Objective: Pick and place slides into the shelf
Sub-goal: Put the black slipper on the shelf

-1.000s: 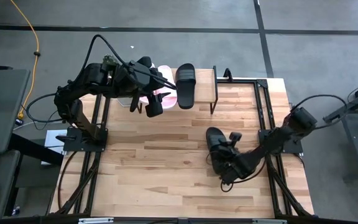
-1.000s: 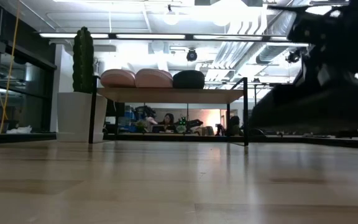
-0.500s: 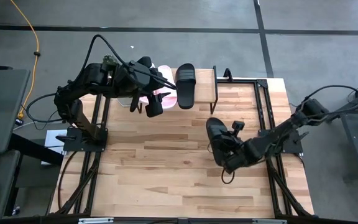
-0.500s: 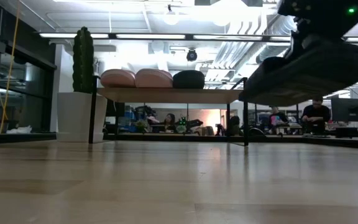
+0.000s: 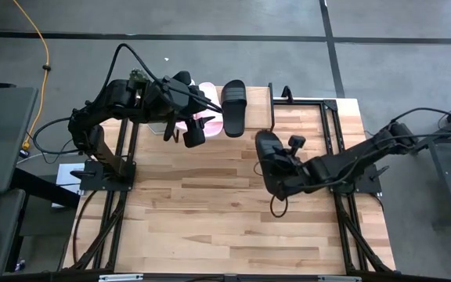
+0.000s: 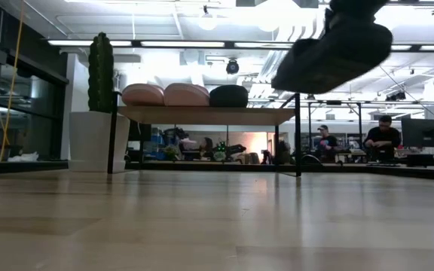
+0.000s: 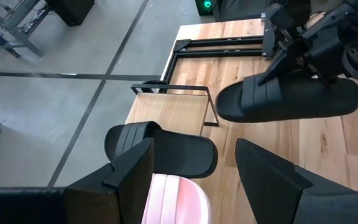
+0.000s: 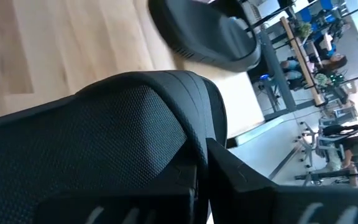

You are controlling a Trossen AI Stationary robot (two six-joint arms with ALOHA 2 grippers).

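Two pale pink slides (image 6: 164, 94) and one black slide (image 5: 233, 106) lie side by side on the shelf (image 6: 202, 114), a wooden board on thin black legs at the table's far edge. My right gripper (image 5: 290, 168) is shut on the second black slide (image 5: 268, 157) and holds it in the air, right of centre and just near of the shelf. In the low view this slide (image 6: 334, 51) hangs above shelf height. My left gripper (image 7: 194, 180) is open and hovers over the shelf's left part, above a pink slide (image 7: 173, 199) and next to the shelved black slide (image 7: 163, 148). My right gripper holds the black slide by its wide strap (image 8: 123, 124), coming slanting from above and from the table's right side. The slide fills the lower left of the right wrist view. The slide is lifted clear of the table, roughly level, with its sole (image 6: 330, 64) facing down.
A white pot with a tall cactus (image 6: 100, 71) stands left of the shelf. The shelf's right end (image 5: 261, 98) is bare board. People sit at desks (image 6: 383, 139) in the room behind. Black frame rails (image 5: 331, 133) run along the table's sides.
My right gripper has risen and moved toward the far edge, carrying the black slide from the table top up above shelf height and closer to the shelf's right end.
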